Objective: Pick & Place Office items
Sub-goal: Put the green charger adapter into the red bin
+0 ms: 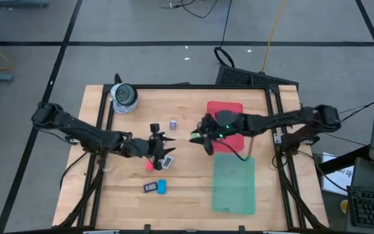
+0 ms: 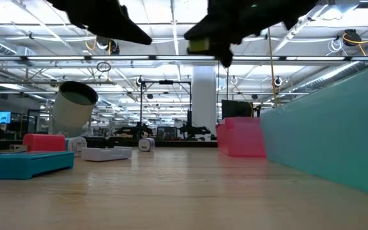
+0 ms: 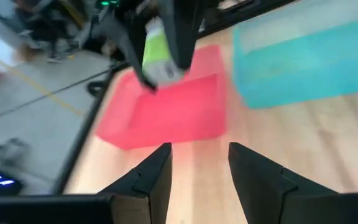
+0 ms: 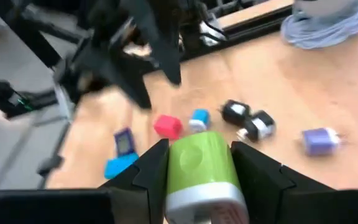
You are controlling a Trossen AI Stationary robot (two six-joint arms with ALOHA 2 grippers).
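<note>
One item in the air, most still scattered on the worktop.
I've got the right gripper [image 4: 194, 165] clenched on a green clip [image 4: 201, 168] just left of the red tray [image 1: 231, 111]; the green tray [image 1: 234, 183] looks bare. Left gripper [image 3: 199, 165] hovers with jaws released over the pink piece [image 1: 149, 165] and blue bar [image 1: 162, 186].

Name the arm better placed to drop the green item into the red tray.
Right. The right gripper is shut on the green item and hangs at the red tray's edge. The left gripper is open, empty, over the scattered pieces.
</note>
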